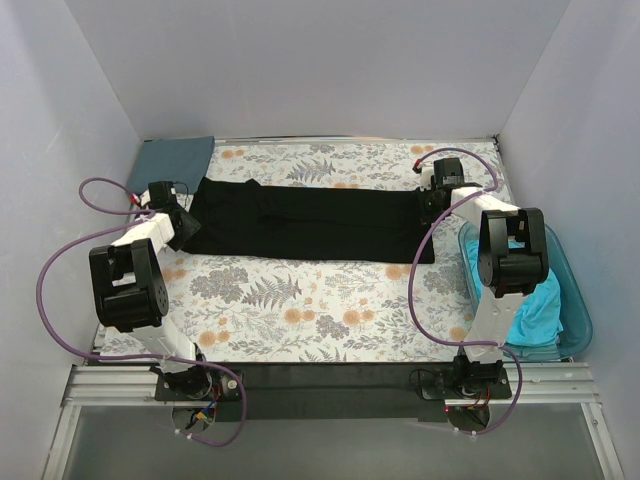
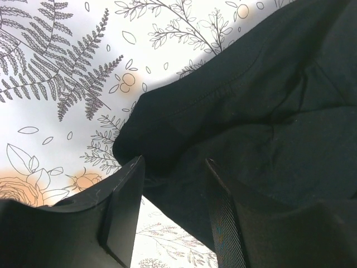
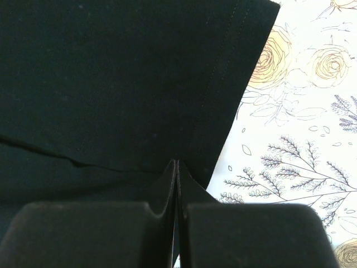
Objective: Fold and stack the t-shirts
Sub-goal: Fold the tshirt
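Observation:
The black t-shirt (image 1: pixel 310 220) lies folded into a long flat band across the far half of the floral table cloth (image 1: pixel 300 300). My left gripper (image 1: pixel 185 228) is at its left end, open, with the shirt's rounded edge (image 2: pixel 268 100) between and past the fingers (image 2: pixel 125 195). My right gripper (image 1: pixel 432 205) is at the shirt's right end, jaws pressed together on the cloth near its hem (image 3: pixel 111 72). The slate blue-grey t-shirt (image 1: pixel 172 160) lies folded at the far left corner. The turquoise t-shirt (image 1: pixel 530 305) is bunched in the tub.
The translucent teal plastic tub (image 1: pixel 578 300) stands at the right edge beside the right arm. White walls close in the left, far and right sides. Purple cables loop from both arms.

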You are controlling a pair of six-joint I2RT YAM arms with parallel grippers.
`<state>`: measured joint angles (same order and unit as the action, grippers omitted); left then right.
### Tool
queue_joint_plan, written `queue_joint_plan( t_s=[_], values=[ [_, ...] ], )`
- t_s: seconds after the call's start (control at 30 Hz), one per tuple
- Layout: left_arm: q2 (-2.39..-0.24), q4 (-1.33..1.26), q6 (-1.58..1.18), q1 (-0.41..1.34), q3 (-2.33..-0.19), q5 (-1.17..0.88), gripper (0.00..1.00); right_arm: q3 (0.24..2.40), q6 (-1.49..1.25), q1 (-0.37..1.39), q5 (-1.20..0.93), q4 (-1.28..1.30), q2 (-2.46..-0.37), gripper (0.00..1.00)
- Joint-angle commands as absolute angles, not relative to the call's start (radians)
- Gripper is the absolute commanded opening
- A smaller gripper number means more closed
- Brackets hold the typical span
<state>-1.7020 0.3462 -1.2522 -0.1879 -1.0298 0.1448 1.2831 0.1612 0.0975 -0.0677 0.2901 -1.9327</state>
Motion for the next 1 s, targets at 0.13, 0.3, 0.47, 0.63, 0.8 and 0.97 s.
queue_joint_plan(
  t_s=[0.13,0.3,0.47,0.63,0.8,0.97],
  values=[
    [-1.704,0.350,-1.198,-0.187,-1.052,0.158,0.45,1.301,0.164,0.092,-0.054,0.285,-1.907,0.01],
    [-1.715,0.371,-1.190,-0.187,-1.051,0.150,0.40,1.302,0.167,0.094,-0.051,0.285,-1.907,0.01],
    [-1.721,0.374,-1.189,-0.187,-1.049,0.163,0.15,1.308,0.167,0.092,-0.052,0.285,-1.908,0.01],
    [-1.713,0.390,-1.195,-0.187,-1.065,0.205,0.00,1.319,0.167,0.092,-0.041,0.285,-1.908,0.01],
    [-1.669,0.394,-1.232,-0.193,-1.043,0.276,0.00,1.330,0.164,0.092,-0.032,0.284,-1.911,0.01],
    [-1.629,0.380,-1.302,-0.227,-0.988,0.295,0.00,1.325,0.164,0.091,-0.011,0.285,-1.917,0.01]
  ],
)
